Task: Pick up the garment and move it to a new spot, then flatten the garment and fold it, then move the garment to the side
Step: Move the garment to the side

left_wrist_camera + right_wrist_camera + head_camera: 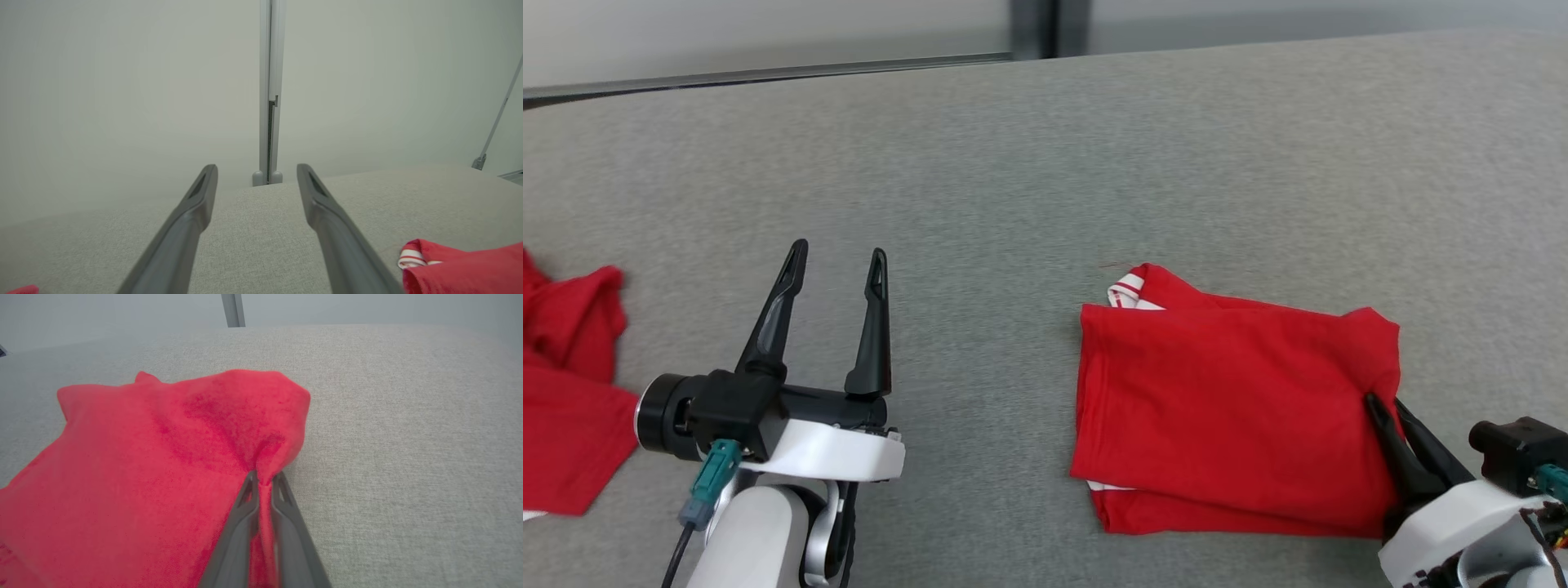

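Observation:
The garment (1225, 400) is a red shirt with white-striped trim, folded into a rectangle on the grey table right of centre. My right gripper (1384, 404) is shut on its right edge, the cloth puckering up between the fingertips (263, 479) in the right wrist view. My left gripper (837, 261) stands open over bare table at the lower left, well apart from the garment, nothing between its fingers (196, 212). In the left wrist view the garment's striped corner (412, 257) shows at the lower right.
Another red cloth (564, 384) lies crumpled at the table's left edge. The grey table (1045, 163) runs wide behind and between the arms. A pale wall with a vertical post (268, 94) stands beyond the far edge.

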